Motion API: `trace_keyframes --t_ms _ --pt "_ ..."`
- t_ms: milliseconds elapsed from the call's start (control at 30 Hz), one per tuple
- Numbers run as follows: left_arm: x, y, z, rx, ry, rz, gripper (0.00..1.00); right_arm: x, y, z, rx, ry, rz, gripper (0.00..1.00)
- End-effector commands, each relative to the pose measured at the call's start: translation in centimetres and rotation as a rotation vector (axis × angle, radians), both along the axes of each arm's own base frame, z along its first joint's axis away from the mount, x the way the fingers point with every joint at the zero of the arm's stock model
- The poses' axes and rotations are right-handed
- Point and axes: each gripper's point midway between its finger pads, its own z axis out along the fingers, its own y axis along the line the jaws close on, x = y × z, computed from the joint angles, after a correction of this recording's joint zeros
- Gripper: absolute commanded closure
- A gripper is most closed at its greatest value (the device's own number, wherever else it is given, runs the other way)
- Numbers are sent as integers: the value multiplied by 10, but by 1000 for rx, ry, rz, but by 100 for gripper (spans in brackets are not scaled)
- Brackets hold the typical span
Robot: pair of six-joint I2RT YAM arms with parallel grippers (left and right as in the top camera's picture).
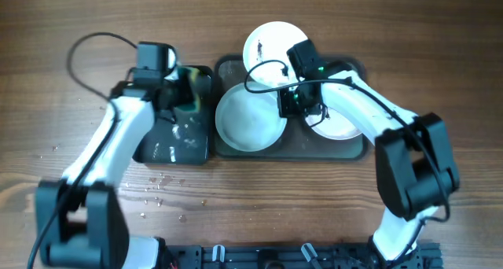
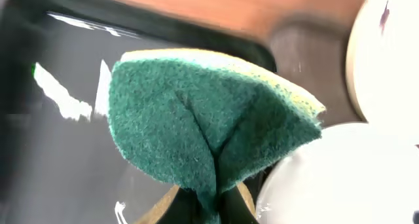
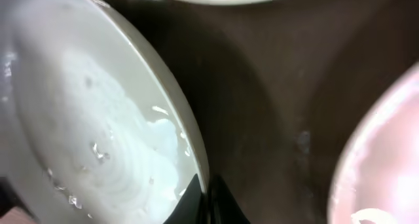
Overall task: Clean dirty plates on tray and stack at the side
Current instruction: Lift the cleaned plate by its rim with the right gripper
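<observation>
Three white plates lie on the dark-grey tray (image 1: 350, 149). One plate (image 1: 271, 41) at the back overhangs the rim and has small dark marks. A wet plate (image 1: 247, 119) sits at the tray's left. The third plate (image 1: 342, 126) is at the right, partly under my right arm. My right gripper (image 1: 289, 104) is shut on the wet plate's rim (image 3: 190, 135). My left gripper (image 1: 189, 92) is shut on a green and yellow sponge (image 2: 209, 126) over the smaller black tray (image 1: 177, 139).
The smaller black tray (image 2: 59, 145) is wet, with water streaks. Water droplets (image 1: 161, 182) lie on the wooden table in front of it. A cable loops over the back plate.
</observation>
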Motion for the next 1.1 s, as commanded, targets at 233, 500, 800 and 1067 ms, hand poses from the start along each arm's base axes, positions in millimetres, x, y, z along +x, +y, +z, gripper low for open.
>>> trace_keyframes --t_ms 233,500,800,1067 --pt "-27 75 36 86 15 247 96 21 -9 86 -13 -248 -16 96" --pt "-39 81 29 120 70 259 96 35 -9 101 -33 -336 -56 96" --pt "-41 72 16 78 119 232 96 68 36 139 -40 -633 -49 96" --pt "-58 64 -13 46 216 212 96 69 100 174 -33 -887 16 96"
